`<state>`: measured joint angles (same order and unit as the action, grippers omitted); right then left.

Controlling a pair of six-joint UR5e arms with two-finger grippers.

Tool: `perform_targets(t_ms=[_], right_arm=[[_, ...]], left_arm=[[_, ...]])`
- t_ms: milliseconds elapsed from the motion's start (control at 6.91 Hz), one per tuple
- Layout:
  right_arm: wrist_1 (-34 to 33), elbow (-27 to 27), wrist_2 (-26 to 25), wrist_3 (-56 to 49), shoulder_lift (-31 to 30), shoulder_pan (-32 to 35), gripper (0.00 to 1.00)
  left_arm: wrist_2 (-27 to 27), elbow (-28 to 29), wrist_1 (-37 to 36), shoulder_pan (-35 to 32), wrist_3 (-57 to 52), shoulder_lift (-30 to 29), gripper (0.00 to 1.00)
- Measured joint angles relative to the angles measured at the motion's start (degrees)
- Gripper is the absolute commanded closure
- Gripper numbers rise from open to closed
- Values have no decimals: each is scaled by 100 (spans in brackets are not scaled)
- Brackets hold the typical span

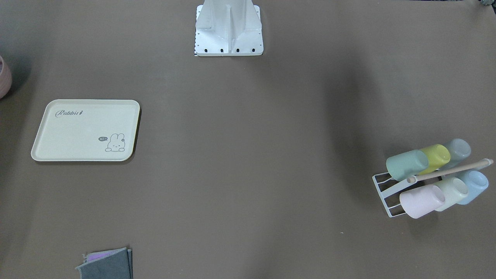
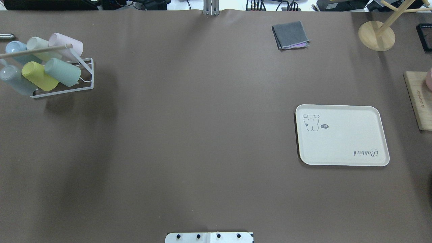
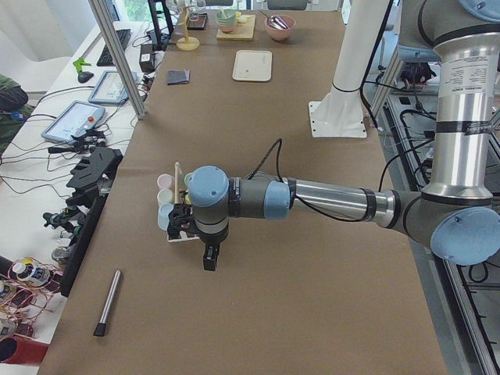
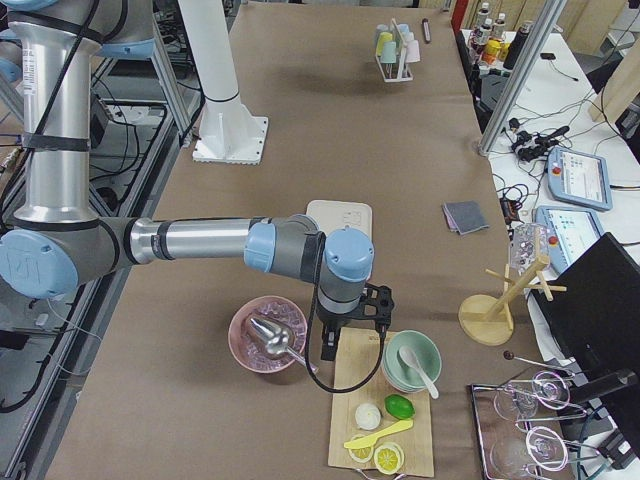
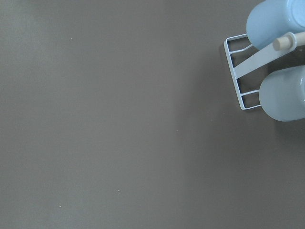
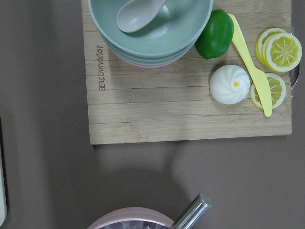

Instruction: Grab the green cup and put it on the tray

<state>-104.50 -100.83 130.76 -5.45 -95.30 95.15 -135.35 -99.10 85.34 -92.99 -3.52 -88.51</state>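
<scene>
I see the green cup (image 1: 405,164) tipped on the white rack (image 1: 383,190) at the left end of the worktop (image 1: 248,162), well apart from the tray (image 1: 58,135). My left gripper (image 3: 209,259) hangs just beside that rack and the right gripper (image 4: 328,350) is far off. I cannot tell whether either is released or clenched.
</scene>
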Motion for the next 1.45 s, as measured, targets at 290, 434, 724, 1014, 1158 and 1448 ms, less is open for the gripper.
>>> perform_targets(t_ms=[290, 434, 724, 1014, 1158, 1448], right_arm=[[0, -6, 6, 0, 24, -1, 0], [0, -9, 9, 0, 30, -1, 0], [6, -12, 9, 0, 49, -1, 0], [3, -8, 7, 0, 55, -4, 0], [1, -7, 6, 0, 55, -5, 0], [2, -7, 10, 0, 56, -5, 0]], left_arm=[[4, -16, 33, 0, 0, 14, 1], [12, -10, 90, 0, 5, 21, 1], [19, 56, 376, 0, -4, 38, 1], [25, 62, 552, 2, -8, 31, 1], [34, 33, 633, 6, -14, 10, 1], [57, 17, 1154, 35, -34, -7, 1]])
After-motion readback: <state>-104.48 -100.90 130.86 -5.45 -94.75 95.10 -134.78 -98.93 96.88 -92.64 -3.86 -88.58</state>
